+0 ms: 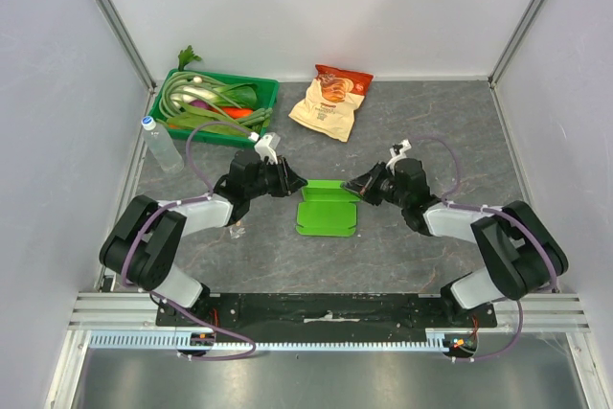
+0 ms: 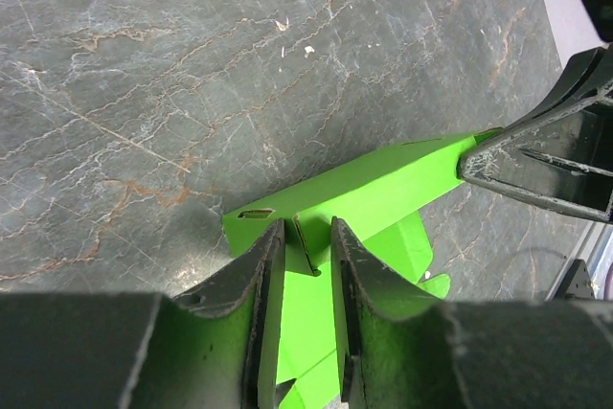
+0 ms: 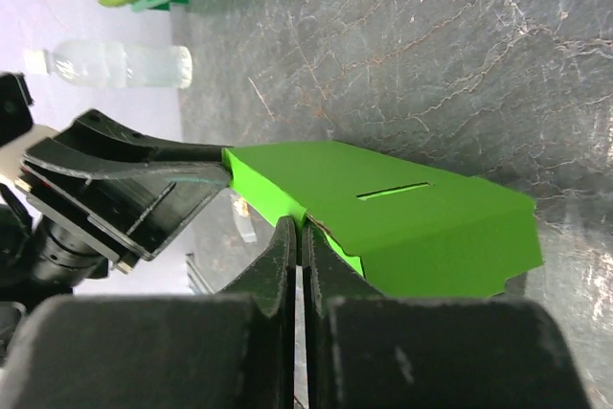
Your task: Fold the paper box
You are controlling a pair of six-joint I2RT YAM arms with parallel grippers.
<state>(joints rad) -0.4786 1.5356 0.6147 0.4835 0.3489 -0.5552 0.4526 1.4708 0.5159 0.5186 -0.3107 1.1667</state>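
Overhead and wrist views of a two-arm folding station. The paper box (image 1: 328, 210), a lime-green sheet of creased thin cardboard, lies near the middle of the grey marbled table (image 1: 431, 131), between the two arms. Its near part rests flat on the surface. Its far panel is raised and tilted, and it spans the gap between the two claws.

The left gripper (image 1: 293, 179) meets the raised panel at its left end. In the left wrist view its fingers (image 2: 257, 280) stand a little apart with a creased green flap running up between them, so it grasps the box. The right gripper (image 1: 355, 184) meets the same panel at its right end. In the right wrist view its fingers (image 3: 278, 270) are pressed almost together, with the panel's edge pinched at their tips, so it is clenched on the box. A narrow slot shows in the panel just beyond that pinch.

At the far left of the table stands a dark green tray (image 1: 269, 95) of vegetables. A clear water bottle (image 1: 161, 145) lies just beside the tray's near-left corner. A beige-and-red snack bag (image 1: 331, 102) lies to the tray's right, well apart from the box.
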